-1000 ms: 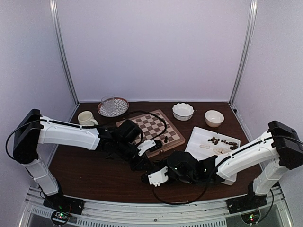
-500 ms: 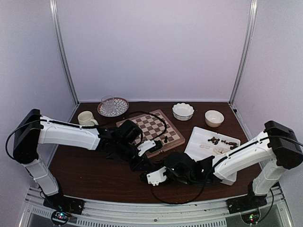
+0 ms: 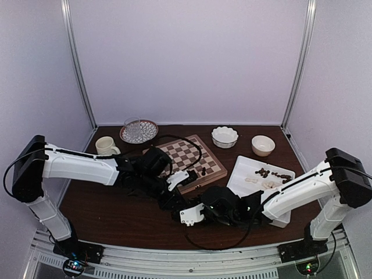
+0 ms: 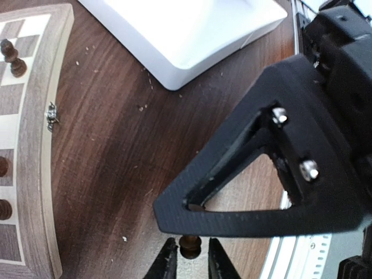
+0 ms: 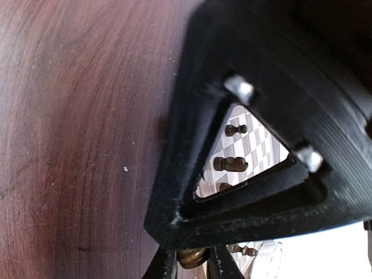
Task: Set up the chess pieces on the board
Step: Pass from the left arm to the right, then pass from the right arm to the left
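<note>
The dark brown wooden desk (image 3: 110, 218) ended at a metal rail (image 3: 192, 260) on the near side and at pale lilac walls (image 3: 186, 58) on the far, left and right sides, with slim metal posts (image 3: 79, 70) in the far corners. Bare wood showed along the near left. A narrow strip of it ran between the square cream-and-brown checkered wooden board (image 3: 181, 152), near the middle, and the white rectangular tray (image 3: 243, 173) to its right. Just near of the board's near left corner, both arms met low over the desk. The left pincer (image 4: 190, 265) stood narrowly parted around a small dark brown turned wooden chess piece (image 4: 190, 246), with slivers of light on either side of it. The right pincer (image 5: 192, 268), crossing it, hugged the same piece on both sides. A few dark pieces (image 3: 203, 171) stood by the board's near right edge. The tray held loose dark pieces (image 3: 266, 172) and pale cream pieces (image 3: 269, 185). Along the far edge sat a cream mug (image 3: 106, 145), a clear glass (image 3: 132, 128) on a patterned round plate (image 3: 150, 125), a white fluted bowl (image 3: 224, 131) and a cream round bowl (image 3: 263, 140).
</note>
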Tool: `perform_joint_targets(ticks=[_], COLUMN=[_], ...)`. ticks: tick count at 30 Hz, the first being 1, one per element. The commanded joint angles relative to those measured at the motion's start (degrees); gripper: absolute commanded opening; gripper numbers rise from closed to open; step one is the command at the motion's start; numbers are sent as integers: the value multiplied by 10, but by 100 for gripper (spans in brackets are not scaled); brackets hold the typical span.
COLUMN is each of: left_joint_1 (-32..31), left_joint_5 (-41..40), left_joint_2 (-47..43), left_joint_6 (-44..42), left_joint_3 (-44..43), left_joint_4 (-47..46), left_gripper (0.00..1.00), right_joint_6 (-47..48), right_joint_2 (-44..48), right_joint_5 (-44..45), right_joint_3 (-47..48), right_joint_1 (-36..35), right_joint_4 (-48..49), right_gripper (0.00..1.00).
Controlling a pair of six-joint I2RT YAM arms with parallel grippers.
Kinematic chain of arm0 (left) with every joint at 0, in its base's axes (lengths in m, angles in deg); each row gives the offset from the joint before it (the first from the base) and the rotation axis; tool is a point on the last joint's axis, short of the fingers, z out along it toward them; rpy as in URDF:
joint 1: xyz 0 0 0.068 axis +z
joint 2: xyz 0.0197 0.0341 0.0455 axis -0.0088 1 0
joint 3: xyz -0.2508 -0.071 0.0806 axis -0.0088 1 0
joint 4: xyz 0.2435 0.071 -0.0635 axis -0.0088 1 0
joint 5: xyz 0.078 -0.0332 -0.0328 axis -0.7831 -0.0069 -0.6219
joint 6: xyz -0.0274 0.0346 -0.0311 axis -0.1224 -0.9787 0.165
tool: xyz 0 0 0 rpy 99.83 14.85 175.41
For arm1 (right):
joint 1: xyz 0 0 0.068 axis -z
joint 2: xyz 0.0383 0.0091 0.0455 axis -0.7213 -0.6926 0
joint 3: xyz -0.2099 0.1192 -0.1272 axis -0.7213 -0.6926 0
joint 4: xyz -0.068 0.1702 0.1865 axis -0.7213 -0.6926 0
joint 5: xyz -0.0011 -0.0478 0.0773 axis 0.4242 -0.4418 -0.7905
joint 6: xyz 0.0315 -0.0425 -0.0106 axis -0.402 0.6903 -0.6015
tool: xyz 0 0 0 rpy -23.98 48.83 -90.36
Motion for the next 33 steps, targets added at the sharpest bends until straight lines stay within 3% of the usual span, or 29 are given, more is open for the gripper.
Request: perform_joint_targets(ticks=[1,8,20,25,33], left_joint_1=[3,4,5,5,4], left_joint_5=[-11,-22,-64,-60,-43], left_joint_2=[-43,-97,-268,-274,-232], left_joint_6=[12,30,40,45,40], left_joint_3=[29,85,254,315,357], left_joint_4=[-65,-138,-372,-507,-656], left_gripper=[26,36,47,48,44], right_joint_6=[-50,-105,-216,-264,-318], right_joint_2=[42,87,116,120,108], right_joint_5=[-15,-57,-132,-168,-194], right_joint_3=[-3,-33,-42,-76,-76], right_joint_1=[16,36,41,40,41], right_joint_4=[9,44,87,189,231], right_gripper=[2,2,3,3,1])
